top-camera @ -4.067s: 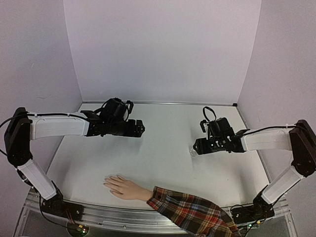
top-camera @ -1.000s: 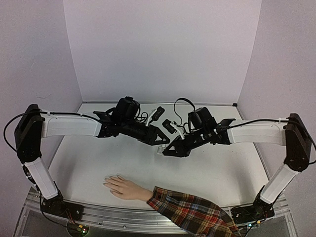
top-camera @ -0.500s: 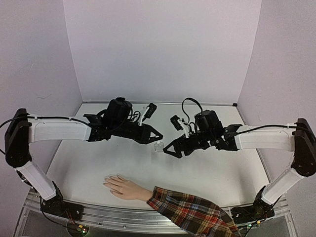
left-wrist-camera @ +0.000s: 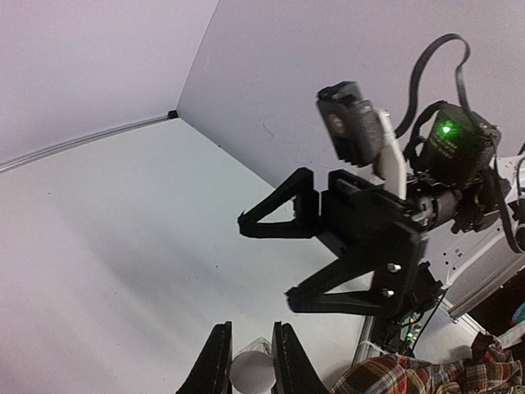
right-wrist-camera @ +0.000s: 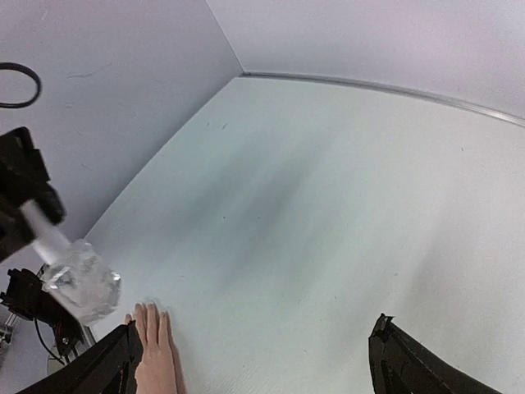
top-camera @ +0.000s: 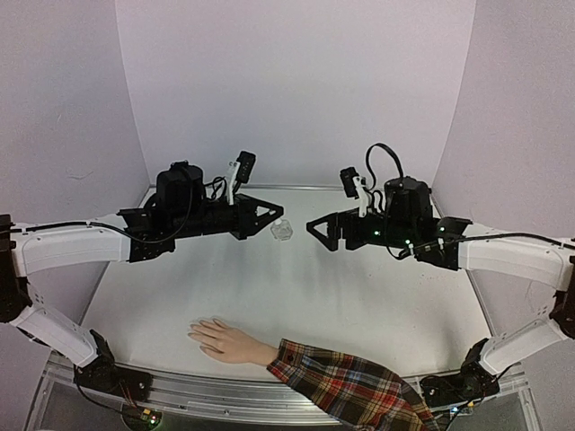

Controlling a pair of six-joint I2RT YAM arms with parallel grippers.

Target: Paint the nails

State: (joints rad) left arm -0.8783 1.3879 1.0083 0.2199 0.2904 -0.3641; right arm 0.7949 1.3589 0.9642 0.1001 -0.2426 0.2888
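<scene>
We see a white table (top-camera: 359, 296) enclosed by pale lilac walls (top-camera: 296, 90). Above the far middle of the table, two black grippers face each other, a little apart. The left gripper (top-camera: 277, 217) is clamped on the white cap of a small clear bottle (top-camera: 281, 230), which is lifted off the table and hangs at its fingertips. The right gripper (top-camera: 322, 232) has its jaws spread wide with nothing between them. At the near edge lies a beige mannequin hand (top-camera: 225, 339), palm down, its fingers pointing left, in a red plaid sleeve (top-camera: 346, 386). The nails (top-camera: 193, 334) tip those fingers, well apart from both grippers, and are too small for us to make out.
</scene>
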